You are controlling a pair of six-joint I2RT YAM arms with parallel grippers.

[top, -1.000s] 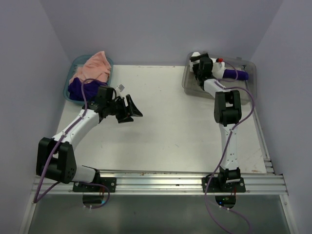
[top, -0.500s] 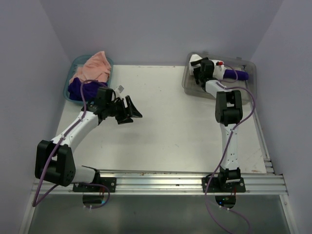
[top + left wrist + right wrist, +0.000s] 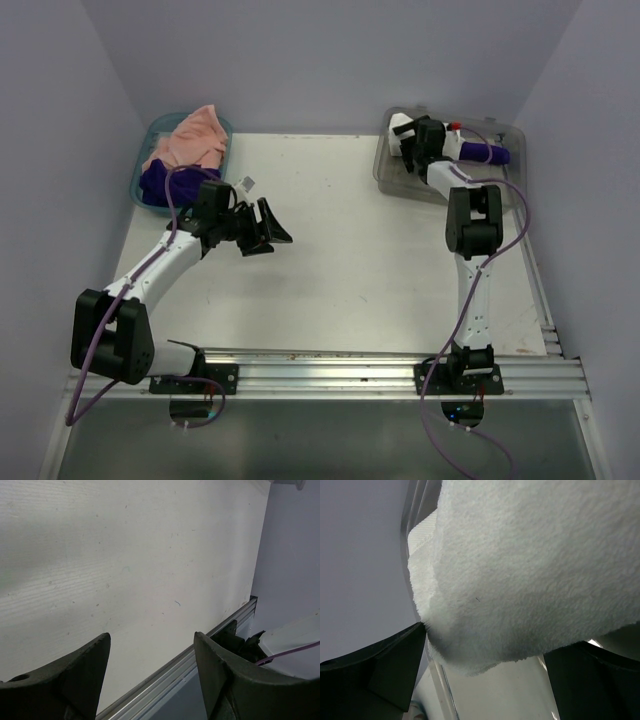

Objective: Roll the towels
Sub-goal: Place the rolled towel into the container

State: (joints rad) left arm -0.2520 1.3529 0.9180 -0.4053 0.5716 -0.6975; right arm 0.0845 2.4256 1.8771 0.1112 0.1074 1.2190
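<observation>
Nearest the table's (image 3: 350, 270) front edge, I am holding my left gripper (image 3: 264, 233) above the left-middle of the table. Its jaws are standing wide apart and gripping nothing, and the wrist view is showing bare tabletop and the table's front metal rail between the fingers. I judge I am keeping it open there because that open stretch of the table is where the next cloth would get spread and rolled.

Farther back, at the table's far-right corner, I am reaching my right gripper (image 3: 485, 655) into the clear bin (image 3: 385, 178). Its jaws are also spread broadly, with the white towel (image 3: 530, 555) filling the gap between them. One finger is brushing the cloth's edge, but I am not pinching it. The towel is sitting against the bin's wall beside a purple roll (image 3: 487, 154), so I take this bin to be where finished rolls are collecting.

At the table's far-left corner, the teal basket (image 3: 150, 128) is holding the peach-pink towel (image 3: 192, 140) heaped loosely over a dark purple towel (image 3: 158, 181). Both are lying crumpled, so I judge they are waiting there for rolling.
</observation>
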